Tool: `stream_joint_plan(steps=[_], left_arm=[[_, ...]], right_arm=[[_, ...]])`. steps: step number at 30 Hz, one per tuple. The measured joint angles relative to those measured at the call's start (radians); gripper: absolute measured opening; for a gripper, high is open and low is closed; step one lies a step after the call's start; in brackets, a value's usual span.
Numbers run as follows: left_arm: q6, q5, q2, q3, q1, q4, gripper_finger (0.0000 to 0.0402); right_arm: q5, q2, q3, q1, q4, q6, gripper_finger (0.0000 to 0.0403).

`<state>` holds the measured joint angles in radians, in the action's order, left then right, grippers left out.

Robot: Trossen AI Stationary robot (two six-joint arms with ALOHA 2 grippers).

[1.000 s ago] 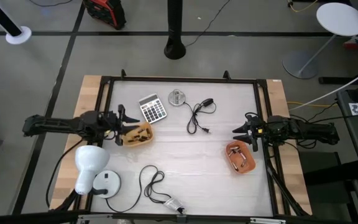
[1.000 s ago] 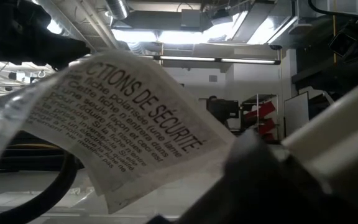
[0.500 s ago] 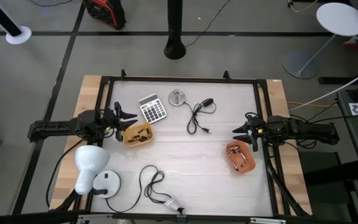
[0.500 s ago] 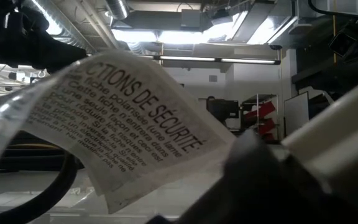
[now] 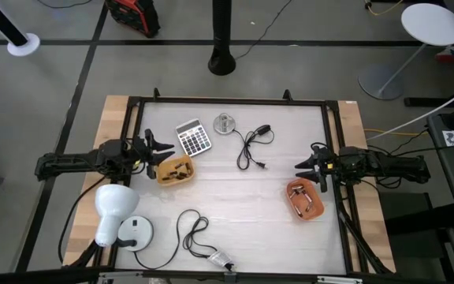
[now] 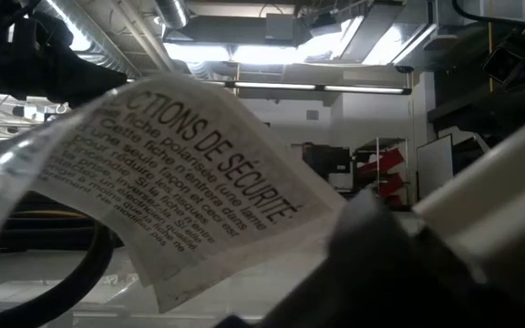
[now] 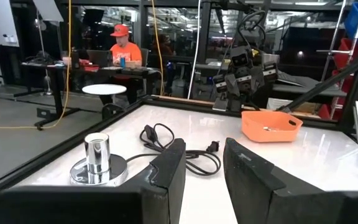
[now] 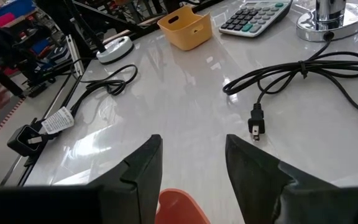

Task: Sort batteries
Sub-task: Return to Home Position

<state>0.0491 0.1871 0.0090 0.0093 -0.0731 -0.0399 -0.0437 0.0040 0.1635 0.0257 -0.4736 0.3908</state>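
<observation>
Well, both claws stand apart with nothing between the fingers. The left gripper [image 5: 162, 153] hangs just beside the yellow bin [image 5: 176, 182], where the dark batteries [image 5: 176, 167] lie. The right gripper [image 5: 299, 170] sits close by the orange bin [image 5: 289, 197], which holds the silvery batteries [image 5: 307, 202]. How many lie in either bin, I can't make out. From table height, a printed safety tag [image 6: 180, 173] blocks nearly all of the table. Each arm reaches in level from its own side edge, pointing toward the other.
</observation>
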Motion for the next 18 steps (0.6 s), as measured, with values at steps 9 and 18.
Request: stream_joint_plan(steps=[9, 18], left_arm=[[0.003, 0.0, 0.0, 0.0, 0.0, 0.0, 0.0098], [0.003, 0.0, 0.0, 0.0, 0.0, 0.0, 0.0098]], right_arm=[[0.0, 0.0, 0.0, 0.006, 0.0, 0.0, 0.017], [0.0, 0.006, 0.0, 0.006, 0.0, 0.0, 0.017]])
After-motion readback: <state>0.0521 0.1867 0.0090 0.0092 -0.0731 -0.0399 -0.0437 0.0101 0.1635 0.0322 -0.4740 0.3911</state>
